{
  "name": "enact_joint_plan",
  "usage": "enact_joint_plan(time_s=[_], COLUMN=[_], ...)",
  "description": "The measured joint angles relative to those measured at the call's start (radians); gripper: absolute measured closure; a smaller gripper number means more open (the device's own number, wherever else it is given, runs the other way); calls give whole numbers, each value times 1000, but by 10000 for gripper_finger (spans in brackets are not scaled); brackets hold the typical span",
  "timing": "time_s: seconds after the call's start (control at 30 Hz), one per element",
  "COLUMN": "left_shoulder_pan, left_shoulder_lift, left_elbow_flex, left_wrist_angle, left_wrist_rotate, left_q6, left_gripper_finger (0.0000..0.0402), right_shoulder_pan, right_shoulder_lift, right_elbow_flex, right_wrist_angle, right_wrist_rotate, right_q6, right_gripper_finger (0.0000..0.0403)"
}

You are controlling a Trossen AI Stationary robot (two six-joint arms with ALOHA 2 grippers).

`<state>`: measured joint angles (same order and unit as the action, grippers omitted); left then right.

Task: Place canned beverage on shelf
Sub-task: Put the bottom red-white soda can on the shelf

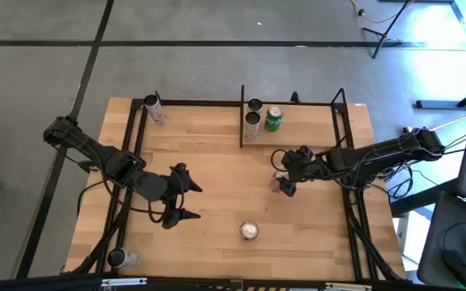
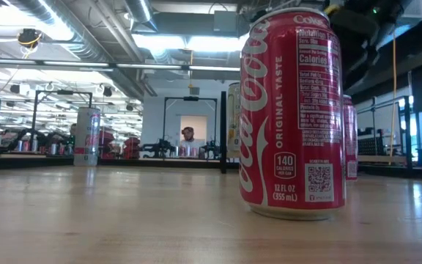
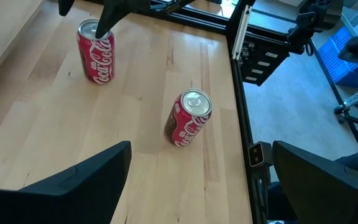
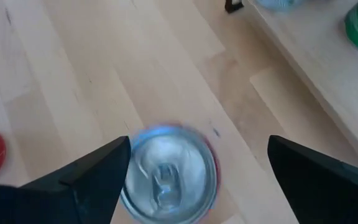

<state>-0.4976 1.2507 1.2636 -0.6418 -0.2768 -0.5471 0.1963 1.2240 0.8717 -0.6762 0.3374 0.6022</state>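
Note:
A red Coke can (image 1: 284,187) stands upright on the tabletop right of centre. My right gripper (image 1: 286,176) hovers over it, open. In the right wrist view its fingers (image 4: 199,146) stand on either side of the can's silver top (image 4: 168,172). A second red Coke can (image 1: 249,231) stands near the front edge and looms large in the low view (image 2: 291,110). The shelf (image 1: 310,125) at the far right holds two pale cans (image 1: 252,123) and a green can (image 1: 274,119). My left gripper (image 1: 192,202) is open and empty left of centre.
A can (image 1: 154,107) stands at the far left by the black frame, and another (image 1: 118,259) stands at the near left corner. Black frame bars (image 1: 242,121) run along the table's sides and edge the shelf. Bare tabletop lies between the two grippers.

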Motion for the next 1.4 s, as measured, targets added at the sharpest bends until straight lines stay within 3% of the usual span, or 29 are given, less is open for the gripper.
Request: enact_joint_plan(time_s=[0.5, 1.07, 1.4], left_shoulder_pan=[0, 0, 0], left_shoulder_lift=[0, 0, 0], left_elbow_flex=[0, 0, 0], left_wrist_angle=[-1, -2, 0], left_wrist_rotate=[0, -3, -3], left_q6=[1, 9, 9], left_gripper_finger=[26, 26, 26], right_shoulder_pan=[0, 0, 0], right_shoulder_lift=[0, 97, 93], right_elbow_flex=[28, -19, -18], right_wrist_angle=[-30, -30, -26], right_wrist_rotate=[-45, -94, -77], right_q6=[-6, 0, 4], right_gripper_finger=[33, 35, 142])
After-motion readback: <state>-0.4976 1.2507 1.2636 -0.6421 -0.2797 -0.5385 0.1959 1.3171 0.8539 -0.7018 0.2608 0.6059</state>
